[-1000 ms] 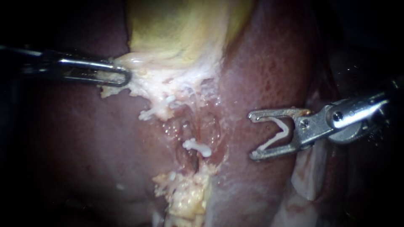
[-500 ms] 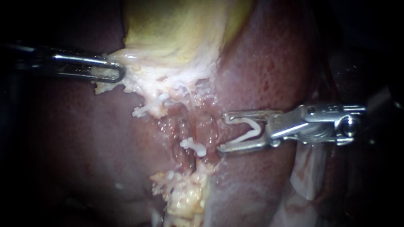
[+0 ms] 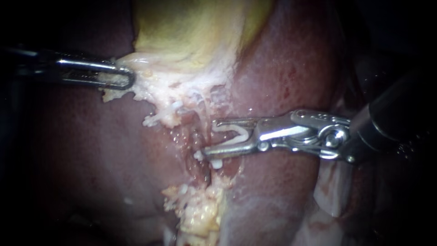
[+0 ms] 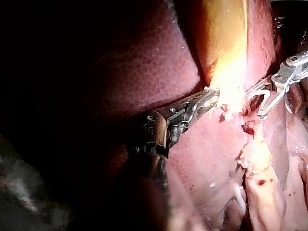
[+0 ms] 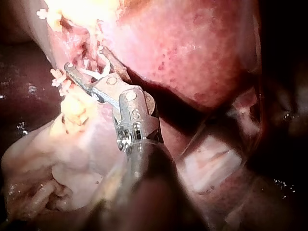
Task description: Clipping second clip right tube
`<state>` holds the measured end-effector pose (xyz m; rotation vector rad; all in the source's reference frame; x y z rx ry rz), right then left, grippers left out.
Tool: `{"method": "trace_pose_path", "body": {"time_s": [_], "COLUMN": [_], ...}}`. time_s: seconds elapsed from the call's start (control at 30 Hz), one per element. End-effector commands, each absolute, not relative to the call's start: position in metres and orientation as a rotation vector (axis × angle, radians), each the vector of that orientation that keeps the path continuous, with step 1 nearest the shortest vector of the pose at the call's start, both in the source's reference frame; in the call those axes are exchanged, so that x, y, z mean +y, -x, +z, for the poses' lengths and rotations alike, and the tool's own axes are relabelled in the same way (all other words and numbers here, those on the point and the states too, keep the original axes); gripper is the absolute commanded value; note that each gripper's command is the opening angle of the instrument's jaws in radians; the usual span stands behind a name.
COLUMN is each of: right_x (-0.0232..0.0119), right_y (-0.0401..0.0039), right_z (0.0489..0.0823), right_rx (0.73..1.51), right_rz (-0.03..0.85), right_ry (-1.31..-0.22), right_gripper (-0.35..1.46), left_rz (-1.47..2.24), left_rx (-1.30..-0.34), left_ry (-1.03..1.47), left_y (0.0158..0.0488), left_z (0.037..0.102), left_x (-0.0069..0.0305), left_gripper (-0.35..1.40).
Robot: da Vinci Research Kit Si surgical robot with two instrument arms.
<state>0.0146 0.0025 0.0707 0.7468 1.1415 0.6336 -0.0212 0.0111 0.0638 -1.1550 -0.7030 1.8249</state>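
The liver (image 3: 291, 68) is dark red-brown with some brighter red spots on the right, and in the left wrist view its surface shows a fine net pattern of small cells. The gallbladder (image 3: 191, 32) at the far side is yellow-green and passes into cream-white pale tissue (image 3: 182, 86), while the lumpy fat (image 3: 200, 214) at the near side is yellowish white. The left instrument (image 3: 129, 78) and the right instrument (image 3: 210, 137) are of shiny silver metal, the right one with a black shaft and a white clip (image 3: 240, 133) between its jaws.
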Motion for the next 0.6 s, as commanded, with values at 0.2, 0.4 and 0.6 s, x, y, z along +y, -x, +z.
{"method": "trace_pose_path", "body": {"time_s": [0.2,0.4,0.6], "right_x": [0.002,0.0016,0.0009], "right_y": [-0.0157,-0.0163,-0.0164], "right_z": [0.0707,0.0702,0.0694], "right_rx": [1.183,1.216,1.218], "right_rz": [0.638,0.639,0.597], "right_ry": [-0.786,-0.833,-0.882], "right_gripper": [0.44,0.44,0.43], "left_rz": [1.825,1.825,1.825], "left_rx": [-0.702,-0.702,-0.702], "left_ry": [1.155,1.155,1.155], "left_y": [0.0212,0.0212,0.0212], "left_z": [0.0637,0.0637,0.0637], "left_x": [0.0111,0.0111,0.0111], "left_gripper": [-0.35,-0.35,-0.35]}}
